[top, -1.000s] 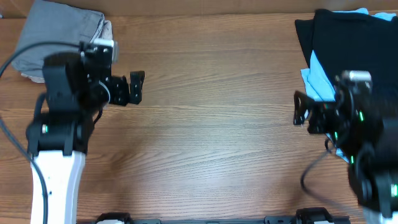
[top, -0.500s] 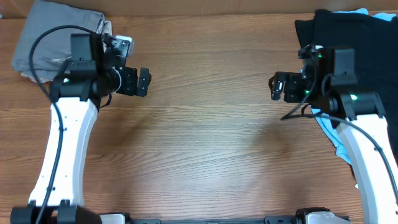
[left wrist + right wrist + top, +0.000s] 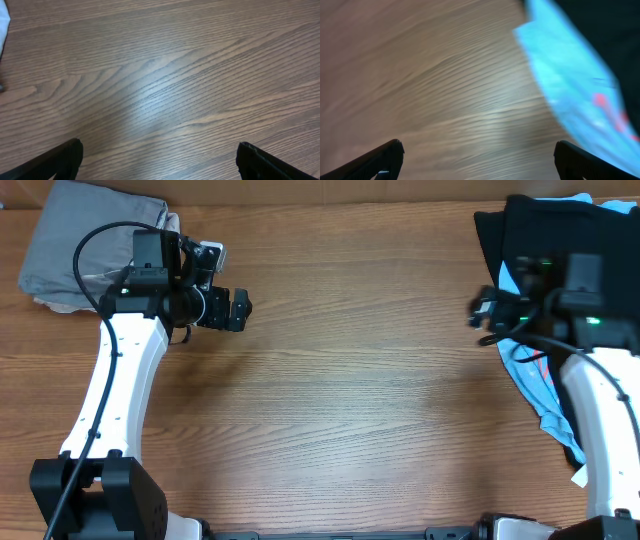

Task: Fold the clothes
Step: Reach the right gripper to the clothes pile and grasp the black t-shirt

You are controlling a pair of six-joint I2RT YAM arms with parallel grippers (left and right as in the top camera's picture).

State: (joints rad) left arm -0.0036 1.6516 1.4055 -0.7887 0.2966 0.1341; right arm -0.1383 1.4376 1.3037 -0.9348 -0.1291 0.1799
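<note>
left fingers (image 3: 62, 160) were spread, empty, well apart from the black T-shirt (image 3: 540, 230) | right fingers (image 3: 382, 160) were spread too, empty, just beside that shirt | light blue tee (image 3: 530, 380) touching it

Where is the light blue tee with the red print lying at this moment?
In the overhead view, the light blue tee lies at the right edge of the table, partly under the black T-shirt, close to the right gripper.

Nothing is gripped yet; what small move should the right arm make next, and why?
Probably shift the right gripper over onto the black T-shirt and lower it: its jaws stand open over bare table, with the tee and the black T-shirt just beside it.
</note>
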